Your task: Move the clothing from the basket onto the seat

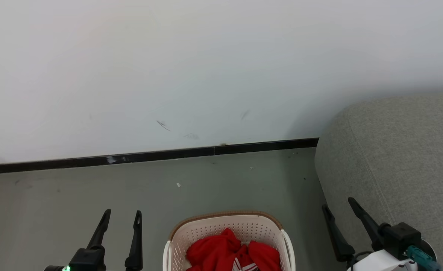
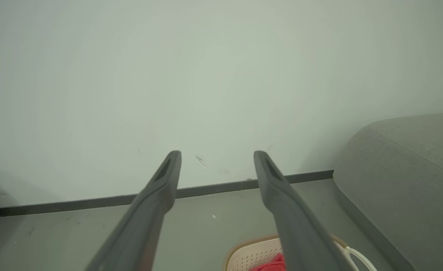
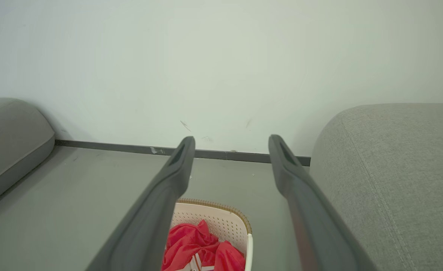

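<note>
The cream basket (image 1: 214, 229) with a brown rim stands on the floor at the bottom centre of the head view, holding crumpled red clothing (image 1: 221, 250) with white stripes. The grey seat (image 1: 398, 158) fills the right side. My left gripper (image 1: 123, 214) is open at the lower left, left of the basket and empty. My right gripper (image 1: 338, 203) is open at the lower right, between basket and seat, empty too. In the right wrist view the basket (image 3: 221, 220) and clothing (image 3: 195, 244) lie below the open right gripper (image 3: 231, 141), with the seat (image 3: 394, 169) to the right. The left wrist view shows the open left gripper (image 2: 217, 155), the basket (image 2: 251, 252) and the seat (image 2: 413, 180).
A white wall (image 1: 206, 67) with a dark baseboard (image 1: 150, 155) runs behind the basket. Grey-green floor (image 1: 93, 188) stretches left of the basket. Another grey cushion (image 3: 7, 135) sits at the far left in the right wrist view.
</note>
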{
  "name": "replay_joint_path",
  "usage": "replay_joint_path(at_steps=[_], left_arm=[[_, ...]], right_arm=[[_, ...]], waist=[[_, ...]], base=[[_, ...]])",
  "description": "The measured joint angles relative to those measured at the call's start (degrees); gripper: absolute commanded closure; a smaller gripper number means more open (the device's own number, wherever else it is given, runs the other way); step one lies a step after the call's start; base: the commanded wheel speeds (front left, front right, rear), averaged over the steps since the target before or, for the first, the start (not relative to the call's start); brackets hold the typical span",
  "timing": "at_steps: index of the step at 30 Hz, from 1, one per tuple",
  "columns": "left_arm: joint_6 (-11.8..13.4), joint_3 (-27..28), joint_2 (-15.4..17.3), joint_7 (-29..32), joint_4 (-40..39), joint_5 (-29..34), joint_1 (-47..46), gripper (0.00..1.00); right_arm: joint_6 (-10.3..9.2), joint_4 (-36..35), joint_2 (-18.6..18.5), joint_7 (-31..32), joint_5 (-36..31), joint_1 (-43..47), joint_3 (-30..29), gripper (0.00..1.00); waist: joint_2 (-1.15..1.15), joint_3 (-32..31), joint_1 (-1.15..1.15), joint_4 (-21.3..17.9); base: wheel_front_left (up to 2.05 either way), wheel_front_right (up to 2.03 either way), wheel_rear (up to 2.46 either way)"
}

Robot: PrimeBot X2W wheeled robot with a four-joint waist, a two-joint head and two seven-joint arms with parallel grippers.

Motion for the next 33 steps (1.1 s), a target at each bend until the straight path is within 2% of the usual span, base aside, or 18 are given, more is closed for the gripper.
replay_joint_path(at_steps=[10, 19, 33], left_arm=[[-0.1, -0.7, 0.0, 0.0, 1.6, 1.2, 0.0, 0.0], [-1.3, -2.5, 1.4, 0.0, 4.7, 4.2, -1.7, 0.0], [-3.6, -6.2, 1.2, 0.0, 13.0, 6.7, -7.1, 0.0]], right_arm=[[0.0, -2.5, 0.0, 0.0, 0.0, 1.0, -1.2, 0.0], [0.0, -5.1, 0.1, 0.0, 0.0, 2.3, -2.6, 0.0], [0.0, -10.7, 0.1, 0.0, -2.3, 1.7, -4.3, 0.0]], waist=[[0.0, 1.4, 0.0, -0.3], [0.0, 3.6, 0.0, -0.8], [0.0, 9.2, 0.0, -2.2]], base=[[0.0, 0.0, 0.0], [0.0, 0.0, 0.0], [0.0, 0.0, 0.0]])
